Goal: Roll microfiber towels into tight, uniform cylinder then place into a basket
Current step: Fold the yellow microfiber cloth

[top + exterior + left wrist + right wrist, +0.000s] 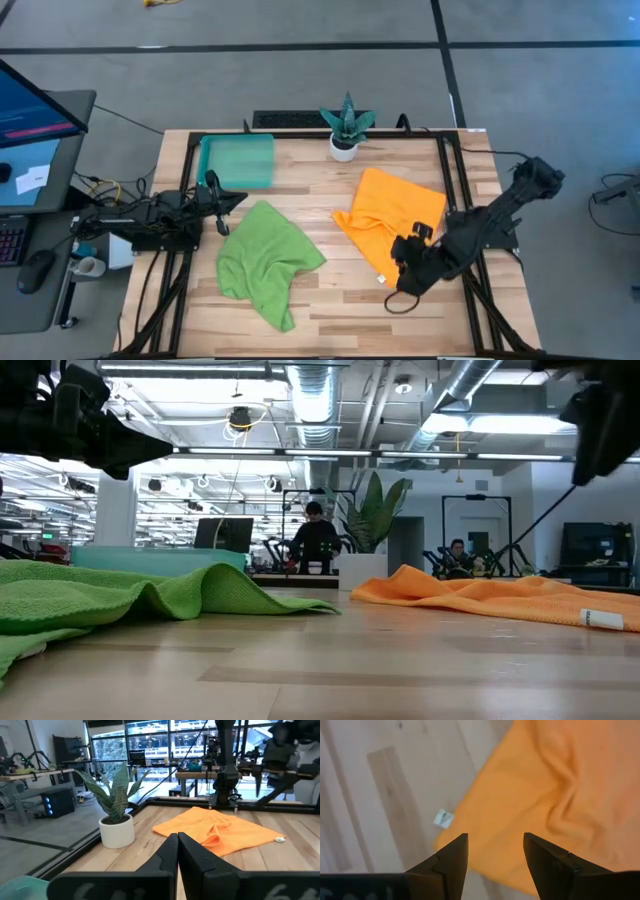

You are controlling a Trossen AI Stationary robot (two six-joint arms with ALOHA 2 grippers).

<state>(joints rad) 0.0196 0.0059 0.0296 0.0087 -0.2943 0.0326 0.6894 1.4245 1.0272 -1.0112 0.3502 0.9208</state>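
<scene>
The right claw (pixel 495 851) hangs over the corner of the orange towel (pixel 392 212), fingers apart and empty. The left claw (pixel 177 851) waits pinched together by the basket (pixel 237 160). The green towel (pixel 265 262) lies crumpled on the table (pixel 330 310).

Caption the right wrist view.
Open right hand poised above the orange towel's corner, near its white tag.

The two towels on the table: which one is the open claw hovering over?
The orange towel, right of the table's middle. The right gripper hangs open above its corner with the white tag. The green towel lies apart, with no claw over it.
</scene>
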